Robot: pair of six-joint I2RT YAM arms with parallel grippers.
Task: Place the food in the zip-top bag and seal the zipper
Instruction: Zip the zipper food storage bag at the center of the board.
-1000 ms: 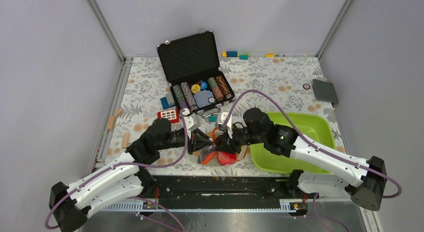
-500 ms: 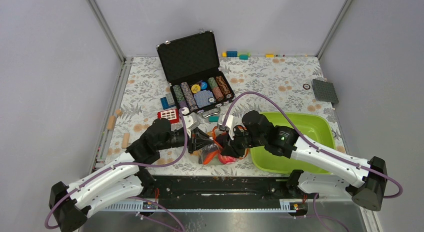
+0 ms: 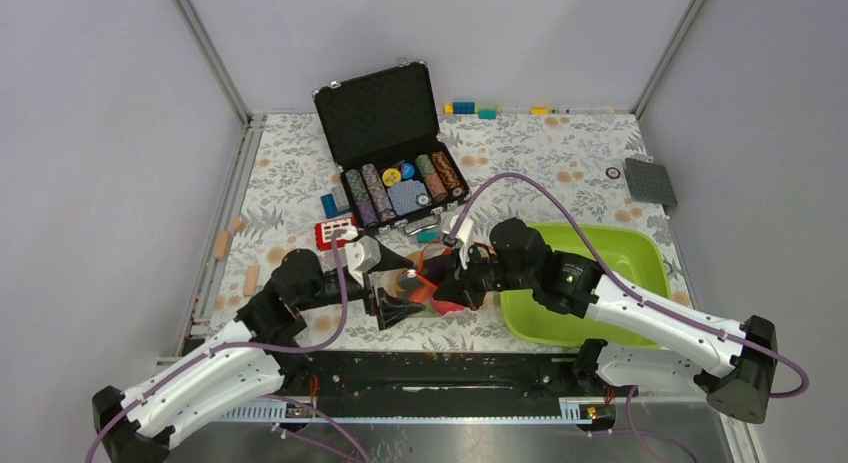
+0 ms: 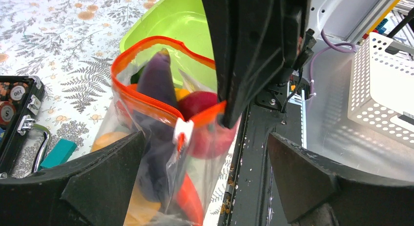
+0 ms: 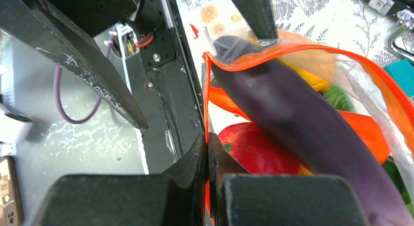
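Observation:
The zip-top bag (image 3: pixel 425 291) stands near the table's front edge, its mouth gaping. Its orange-red zipper (image 4: pixel 146 95) forms an open loop. Inside the bag are the purple eggplant (image 5: pixel 293 113), the red apple (image 5: pixel 251 150), a yellow-orange pepper (image 5: pixel 312 65) and some green lettuce (image 5: pixel 341 96). My right gripper (image 5: pixel 207 144) is shut on the zipper strip at the bag's near corner and appears in the overhead view (image 3: pixel 452 283). On the bag's left my left gripper (image 3: pixel 398 286) stands wide open, its fingers (image 4: pixel 102 179) either side of the bag's lower part without gripping it.
The lime-green tray (image 3: pixel 625 253) lies right of the bag, under my right arm. An open black case of poker chips (image 3: pixel 395 173) stands behind. Small bricks (image 3: pixel 335 230) lie left of it, and a grey baseplate (image 3: pixel 650 181) is at the far right.
My left gripper let go of the bag, opened wide and drew back to the left. My right gripper closed on the zipper strip.

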